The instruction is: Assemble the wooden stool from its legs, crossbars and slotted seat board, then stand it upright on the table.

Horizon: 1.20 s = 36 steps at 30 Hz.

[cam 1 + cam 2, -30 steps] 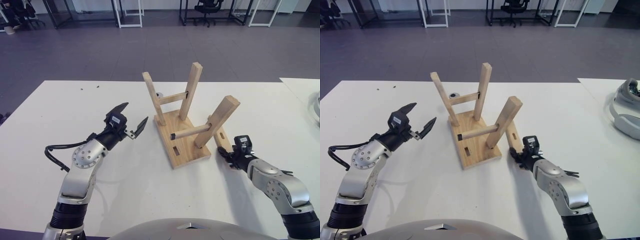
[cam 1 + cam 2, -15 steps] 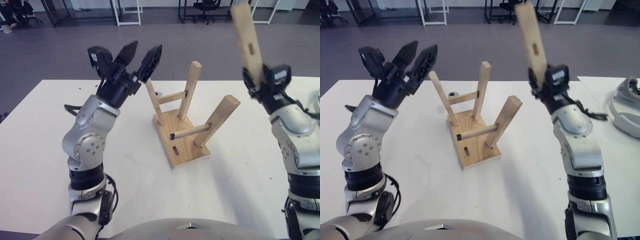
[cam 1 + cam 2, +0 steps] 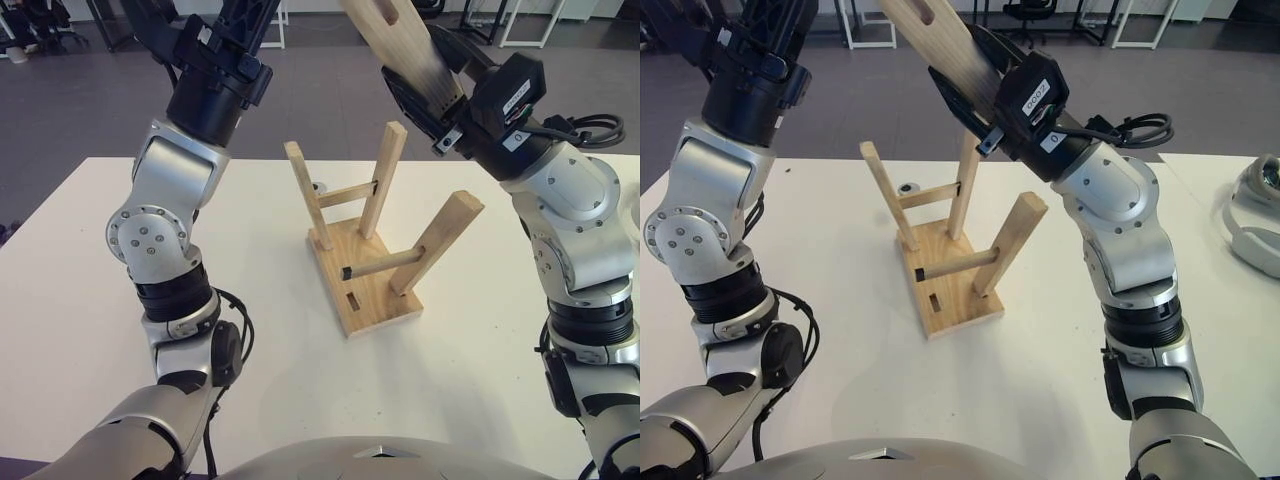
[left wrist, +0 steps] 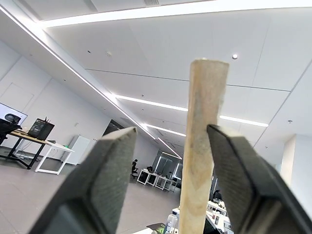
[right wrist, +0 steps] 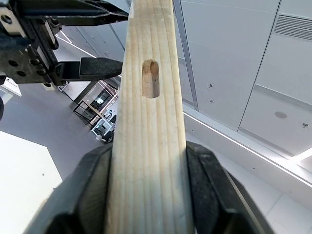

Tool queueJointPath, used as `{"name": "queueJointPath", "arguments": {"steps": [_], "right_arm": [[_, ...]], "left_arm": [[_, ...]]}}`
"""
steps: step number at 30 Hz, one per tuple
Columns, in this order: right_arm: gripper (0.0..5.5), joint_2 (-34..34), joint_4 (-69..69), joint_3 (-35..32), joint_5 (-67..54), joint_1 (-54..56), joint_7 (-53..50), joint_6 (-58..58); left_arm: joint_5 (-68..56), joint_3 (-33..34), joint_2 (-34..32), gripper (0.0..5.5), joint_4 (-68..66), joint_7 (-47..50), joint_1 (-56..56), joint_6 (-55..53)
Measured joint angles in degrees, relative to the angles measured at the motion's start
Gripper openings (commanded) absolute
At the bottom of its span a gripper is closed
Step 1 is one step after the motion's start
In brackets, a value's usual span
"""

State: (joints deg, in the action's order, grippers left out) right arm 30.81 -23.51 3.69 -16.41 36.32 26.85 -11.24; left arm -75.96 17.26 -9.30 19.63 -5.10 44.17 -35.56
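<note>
The stool lies upside down mid-table: its seat board (image 3: 375, 305) carries three legs (image 3: 382, 180), two joined by a crossbar and the third holding a crossbar with a free end, with an empty slot near the front corner. High above it my right gripper (image 3: 428, 92) is shut on the fourth wooden leg (image 3: 400, 40), which slants up and to the left and shows a slot (image 5: 150, 78). My left gripper (image 4: 170, 130) is raised just as high and stands open, with the leg's upper end (image 4: 202, 146) between its fingers, close to one pad.
The white table (image 3: 100, 300) has free room on both sides of the stool. A small round part (image 3: 319, 188) lies just behind the stool. A white headset (image 3: 1252, 225) rests on a neighbouring table at the far right.
Both arms rose further. The right gripper tilted the leg over to the left, and the open left gripper came up around its upper end. The stool stayed put.
</note>
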Motion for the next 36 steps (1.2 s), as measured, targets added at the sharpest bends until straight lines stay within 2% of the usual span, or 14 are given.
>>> {"name": "queueJointPath", "arguments": {"steps": [16,21,25,26,31,34,35,36], "right_arm": [[2.07,-1.3,0.3,0.9,0.8,-0.7,5.6,0.6],[2.07,-1.4,0.5,0.8,1.2,-0.7,6.6,0.7],[2.07,-1.5,0.6,0.8,2.6,-0.7,6.8,0.9],[2.46,-1.5,0.6,0.8,2.9,-0.7,7.0,1.1],[3.38,-1.9,0.4,0.2,2.8,-0.7,7.2,2.1],[3.41,-5.3,0.4,-10.9,-9.1,1.4,-0.8,-6.8],[3.41,-5.2,0.9,-14.4,-11.5,2.5,-3.0,-9.3],[3.41,-3.5,3.1,-20.7,-13.5,2.8,-6.6,-13.9]], "left_arm": [[-1.5,-1.4,-2.3,2.13,-0.4,-0.7,-0.3,1.0],[-0.4,-2.2,-3.4,1.23,-0.4,-1.1,-0.5,0.9],[-0.4,-2.4,-3.5,1.03,-0.3,-1.1,-1.0,0.9],[-0.4,-2.3,-3.5,1.03,-0.3,-1.0,-1.1,0.9],[1.4,0.7,-4.4,1.02,-0.5,1.6,-3.6,2.6],[0.2,6.5,-8.8,1.02,2.3,1.7,-12.6,2.2],[-0.4,8.2,-9.6,1.02,3.3,1.7,-16.0,2.0],[-1.8,11.5,-11.2,1.02,5.1,1.7,-22.7,1.2]]}}
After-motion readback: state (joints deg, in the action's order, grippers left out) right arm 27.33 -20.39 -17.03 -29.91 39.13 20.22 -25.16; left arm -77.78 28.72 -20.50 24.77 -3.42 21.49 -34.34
